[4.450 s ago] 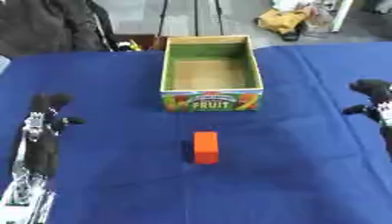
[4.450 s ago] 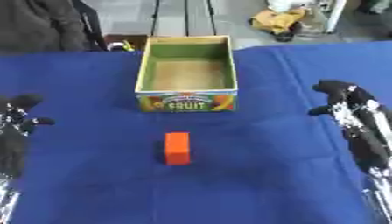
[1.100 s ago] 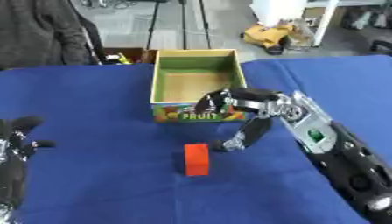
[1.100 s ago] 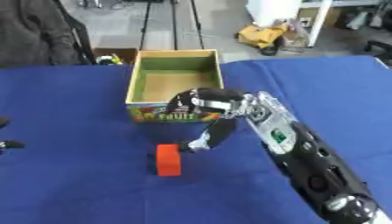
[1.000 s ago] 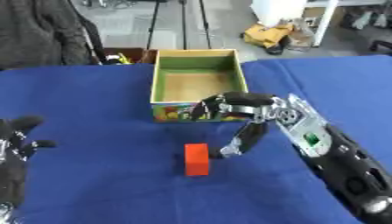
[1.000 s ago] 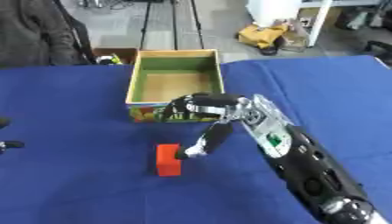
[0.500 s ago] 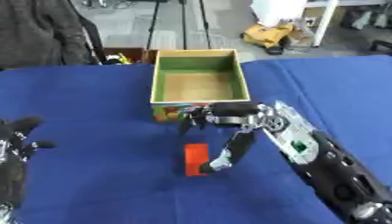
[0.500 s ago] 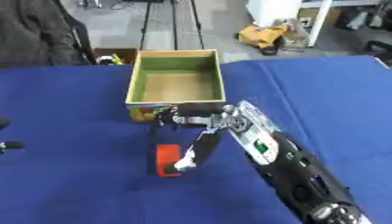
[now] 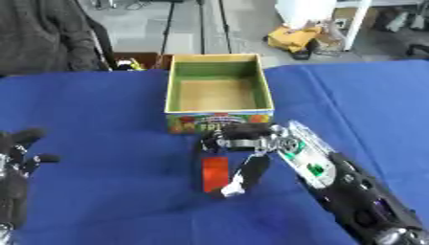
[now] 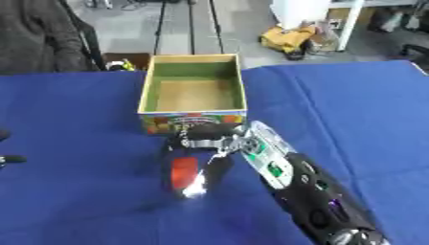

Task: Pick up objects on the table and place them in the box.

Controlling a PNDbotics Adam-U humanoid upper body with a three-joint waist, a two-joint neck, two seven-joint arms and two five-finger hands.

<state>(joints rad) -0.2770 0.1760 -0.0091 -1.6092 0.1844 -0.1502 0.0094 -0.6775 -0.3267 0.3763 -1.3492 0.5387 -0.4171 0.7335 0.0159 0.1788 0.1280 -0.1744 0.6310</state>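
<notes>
A red block (image 9: 215, 172) stands on the blue table cloth (image 9: 100, 119), just in front of the open cardboard fruit box (image 9: 220, 122). My right hand (image 9: 251, 139) reaches in from the lower right and sits over the block. Its fingers (image 9: 204, 143) curl down the block's left side and its thumb (image 9: 241, 176) lies against the right side, so the block is pinched between them. The block still rests on the cloth. The box's inside shows a bare brown floor and green walls. My left hand (image 9: 16, 160) rests open at the lower left edge, fingers pointing right.
Beyond the table's far edge are a dark garment (image 9: 42, 38), metal stand legs and a yellow object (image 9: 293, 38) on the floor. The blue cloth stretches wide on both sides of the box.
My right hand came in from the right, moved left and down past the box front and closed round the red block. The camera also tilted. The left hand stayed put.
</notes>
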